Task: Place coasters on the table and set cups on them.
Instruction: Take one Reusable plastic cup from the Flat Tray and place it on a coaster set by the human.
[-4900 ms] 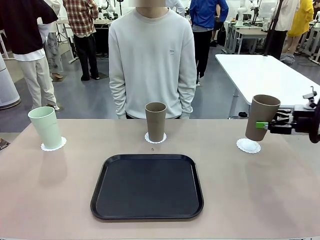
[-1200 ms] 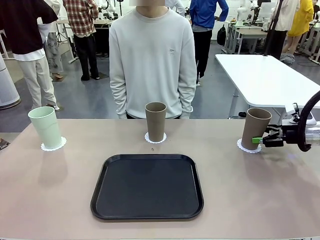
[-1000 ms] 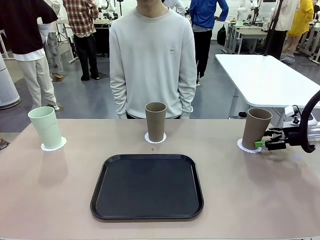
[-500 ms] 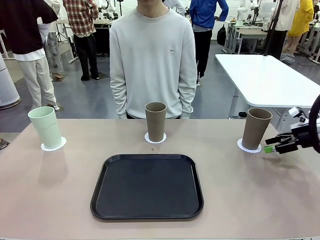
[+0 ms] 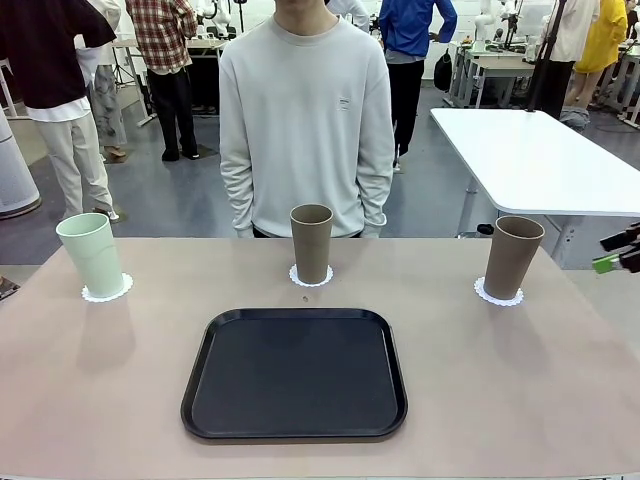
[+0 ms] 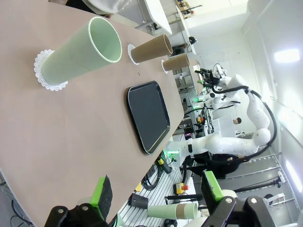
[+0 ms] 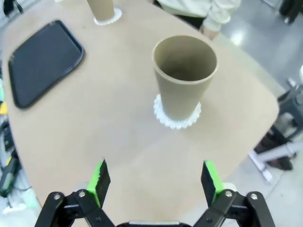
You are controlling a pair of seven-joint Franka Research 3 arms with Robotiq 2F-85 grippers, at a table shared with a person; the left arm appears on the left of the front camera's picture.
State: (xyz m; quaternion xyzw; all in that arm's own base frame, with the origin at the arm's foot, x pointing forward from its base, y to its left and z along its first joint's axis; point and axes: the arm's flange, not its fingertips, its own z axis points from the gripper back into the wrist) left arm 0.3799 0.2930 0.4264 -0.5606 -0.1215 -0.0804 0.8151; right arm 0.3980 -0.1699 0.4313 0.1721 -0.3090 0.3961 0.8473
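Tan cup [image 5: 511, 257] released, right claw [image 5: 622, 251] withdrawn

So the beige-pink table [image 5: 120, 400] has a black rounded tray [image 5: 294, 373] sitting in the middle, nearer the robot's side. Along the far edge there are 3 white lacy coasters lying flat on the top: a left coaster [image 5: 107, 290], a middle coaster [image 5: 311, 276] just beyond the tray, and a right coaster [image 5: 499, 293] near the rounded corner. They're well apart from each other. There's also a tiny dark speck [image 5: 306, 299] between the middle one and the tray.
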